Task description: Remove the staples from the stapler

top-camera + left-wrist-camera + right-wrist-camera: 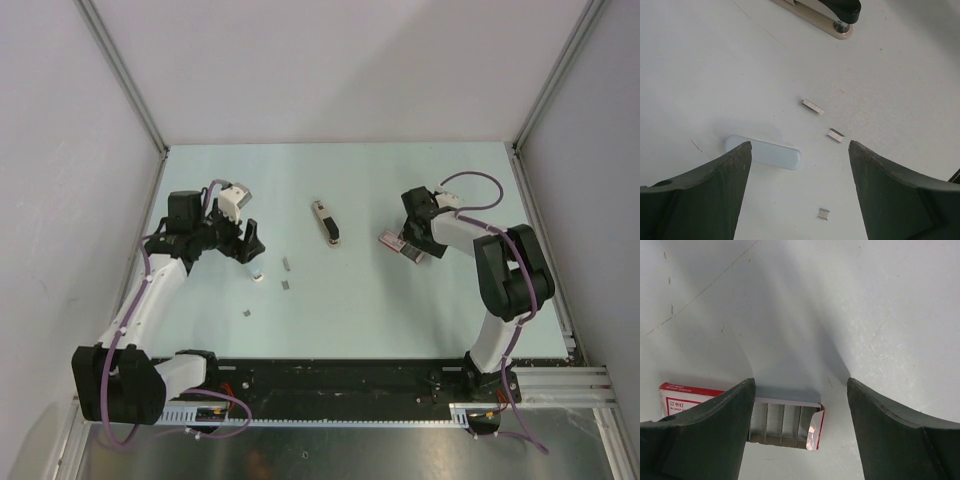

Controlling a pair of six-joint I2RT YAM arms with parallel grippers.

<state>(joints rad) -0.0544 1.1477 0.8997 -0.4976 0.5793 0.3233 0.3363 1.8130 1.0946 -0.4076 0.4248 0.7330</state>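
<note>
stapler lying shut at mid-table, three loose staples out, both grippers open and empty

the pale green table (400, 300) carries everything in view. on the left side, the left gripper (245, 240) (800, 145) hangs well above the surface with its dark fingers (715, 195) spread wide and nothing held between them. in the left wrist view, a small rounded white plastic bit (257, 276) (765, 152) lies flat on the table just beside the inner edge of the left-hand finger; it does not touch the finger.

to the right of that bit lie the staples (287, 265) (813, 106), tiny short grey metal strips. three pieces show, all flat on the table and apart from one another: two near each other between the left gripper and the stapler, and a third lying nearer the arm bases.

the small elongated stapler with a dark top and a pale beige base (326, 222) (825, 12) lies around the table's middle, between the two arms, apart from the loose staples and touched by neither gripper. it looks closed in the top view.

further right, a flat red-and-white rectangular cardboard box (398, 243) (685, 395) lies on the table with one end torn open. the right gripper (415, 240) (800, 382) hovers right over it, fingers (900, 430) wide apart and gripping nothing; one finger hides part of the box.
</note>
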